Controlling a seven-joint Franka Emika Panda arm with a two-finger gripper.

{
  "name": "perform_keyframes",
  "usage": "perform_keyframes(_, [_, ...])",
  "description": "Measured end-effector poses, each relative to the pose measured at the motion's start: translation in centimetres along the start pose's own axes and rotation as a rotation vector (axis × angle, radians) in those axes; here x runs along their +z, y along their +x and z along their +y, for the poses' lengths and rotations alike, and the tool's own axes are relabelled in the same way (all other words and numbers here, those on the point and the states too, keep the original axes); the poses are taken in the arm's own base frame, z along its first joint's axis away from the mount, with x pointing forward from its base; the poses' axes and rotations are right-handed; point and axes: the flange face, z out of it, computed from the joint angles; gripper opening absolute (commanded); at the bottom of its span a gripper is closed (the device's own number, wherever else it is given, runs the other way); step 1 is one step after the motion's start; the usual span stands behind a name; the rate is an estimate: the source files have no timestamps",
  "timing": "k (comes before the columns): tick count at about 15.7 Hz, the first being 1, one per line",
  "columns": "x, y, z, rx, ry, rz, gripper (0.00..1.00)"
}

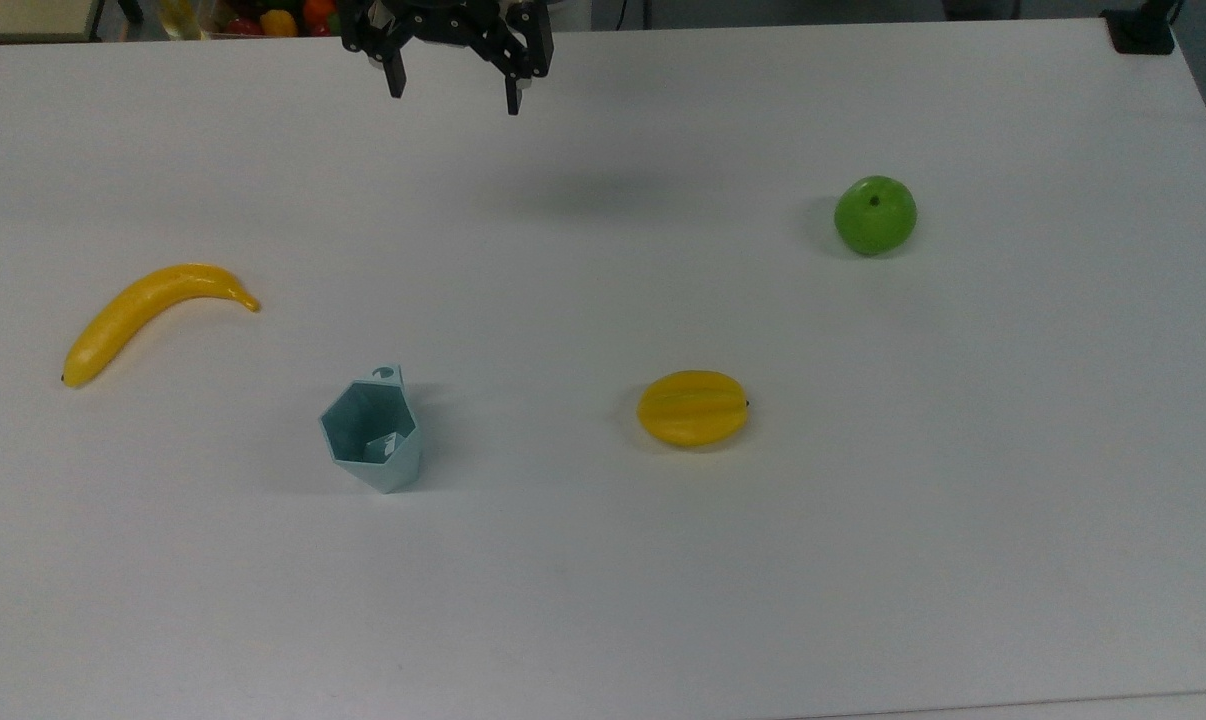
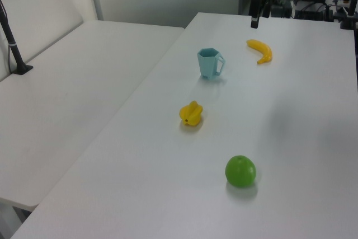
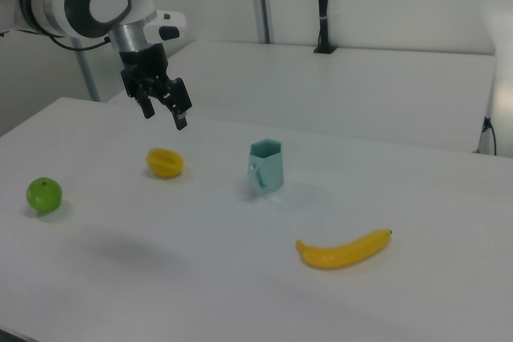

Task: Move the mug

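Note:
The mug (image 1: pixel 373 436) is a pale teal-blue faceted cup standing upright on the white table, its tab handle pointing to the top view's upper side. It also shows in the left view (image 2: pixel 210 62) and in the right view (image 3: pixel 266 165). My gripper (image 1: pixel 454 93) hangs high above the table near the top view's upper edge, well away from the mug, its black fingers spread open with nothing between them. In the right view the gripper (image 3: pixel 164 116) floats above and to the left of the mug.
A banana (image 1: pixel 143 315) lies at the top view's left. A yellow ridged fruit (image 1: pixel 693 408) sits to the right of the mug and a green apple (image 1: pixel 874 215) further right. A second white table (image 2: pixel 72 82) adjoins in the left view.

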Motion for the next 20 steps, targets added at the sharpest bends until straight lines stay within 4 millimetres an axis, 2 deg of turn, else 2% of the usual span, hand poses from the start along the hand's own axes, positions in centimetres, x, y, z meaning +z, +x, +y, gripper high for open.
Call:
perform_keyframes(8, [0.1, 0.0, 0.0, 0.000, 0.000, -0.003, 1.00])
perform_keyframes(12, [0.9, 0.3, 0.0, 0.001, 0.000, 0.009, 1.00])
perform_keyframes(15, [4.0, 2.1, 0.2, 0.007, 0.002, 0.083, 1.00])
perform_keyframes(20, [12.2, 6.2, 2.8, 0.043, -0.017, 0.168, 1.00])
